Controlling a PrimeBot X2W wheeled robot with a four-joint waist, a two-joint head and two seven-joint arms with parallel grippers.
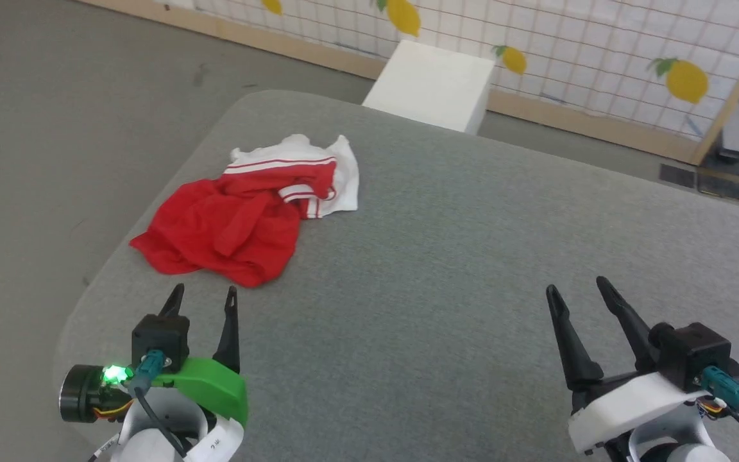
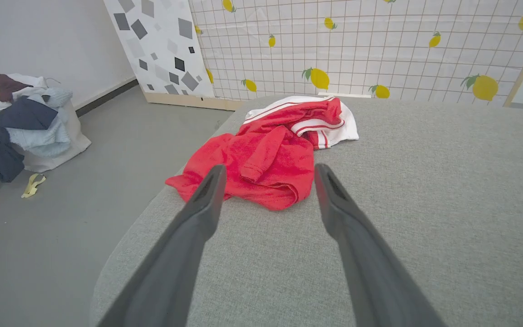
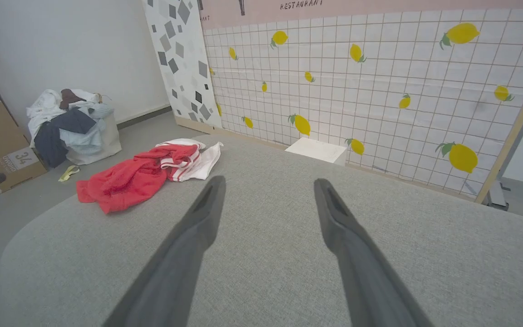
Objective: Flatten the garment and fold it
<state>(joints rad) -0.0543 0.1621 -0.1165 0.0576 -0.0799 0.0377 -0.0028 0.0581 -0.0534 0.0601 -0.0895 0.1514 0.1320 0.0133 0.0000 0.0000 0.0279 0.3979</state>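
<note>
Garment (image 1: 228, 218) lies crumpled in a heap near the left edge of the grey surface (image 1: 440, 256), red body toward the robot, white striped sleeve at the far side; lettering not visible. Left gripper (image 1: 206, 289) hovers just short of the near red hem, jaws spread wide, empty. Right gripper (image 1: 575, 285) is well apart to the right, also wide open and empty. Judged step: first reach, flattening not begun. To do it well: pinch a single layer at the hem or a shoulder rather than a bunched fold, draw the cloth toward the middle away from the edge, then bring the right gripper across to spread it. On the floor, a pale basket (image 3: 93, 145) is heaped with mixed clothes (image 3: 68, 120).
</note>
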